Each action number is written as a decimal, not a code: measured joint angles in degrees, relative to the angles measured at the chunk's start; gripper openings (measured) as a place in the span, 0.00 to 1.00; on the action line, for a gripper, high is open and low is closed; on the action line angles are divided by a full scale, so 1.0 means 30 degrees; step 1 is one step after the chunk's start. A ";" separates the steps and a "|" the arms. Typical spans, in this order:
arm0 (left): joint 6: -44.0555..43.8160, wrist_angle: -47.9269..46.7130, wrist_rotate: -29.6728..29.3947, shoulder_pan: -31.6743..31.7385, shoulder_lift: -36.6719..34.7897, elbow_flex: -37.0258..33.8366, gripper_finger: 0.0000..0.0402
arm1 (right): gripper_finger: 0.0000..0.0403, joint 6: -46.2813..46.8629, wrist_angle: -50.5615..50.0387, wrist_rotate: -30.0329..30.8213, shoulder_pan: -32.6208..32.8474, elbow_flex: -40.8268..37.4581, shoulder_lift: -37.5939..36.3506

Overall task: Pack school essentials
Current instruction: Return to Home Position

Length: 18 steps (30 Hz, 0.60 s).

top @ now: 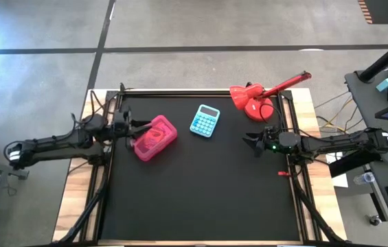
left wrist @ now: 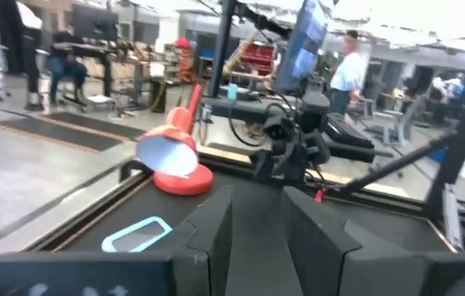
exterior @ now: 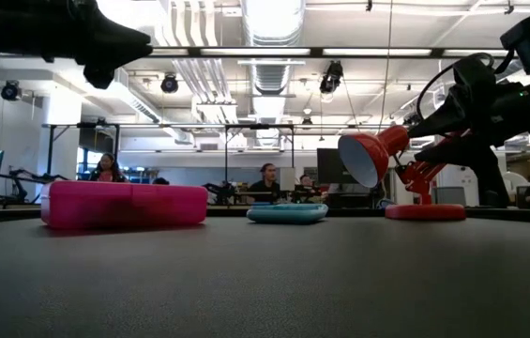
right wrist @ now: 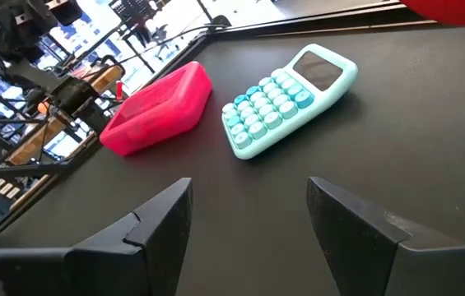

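On the black tabletop there are three things, one of each: one pink supply box, one turquoise calculator and one red desk lamp. The box lies towards the left side with its lid down, and its contents cannot be made out. The calculator lies flat just beside it on the right, not touching it, and the lamp stands at the far right corner with its shade turned toward the middle. There are two arms, one reaching in from each side. The left end effector hangs at the left end of the box; the low view shows it raised clear above the lid. Its fingers stand a little apart with nothing between them. The right end effector sits near the right edge, in front of the lamp and well apart from the box. Its fingers are spread wide over bare black surface, holding and touching nothing.
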 joint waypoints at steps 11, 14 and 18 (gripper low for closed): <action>-0.0593 0.0202 -0.1208 0.0007 -0.3825 -0.1878 0.23 | 0.57 -0.0006 -0.0015 0.0000 0.0000 -0.0007 0.0000; -0.1320 -0.0160 -0.1438 0.0007 -0.4428 -0.2675 0.23 | 0.57 -0.0006 -0.0041 0.0000 0.0000 -0.0007 0.0000; -0.2020 0.0144 -0.1528 0.0007 -0.5190 -0.3488 0.23 | 0.57 -0.0006 -0.0082 0.0000 0.0000 -0.0007 0.0000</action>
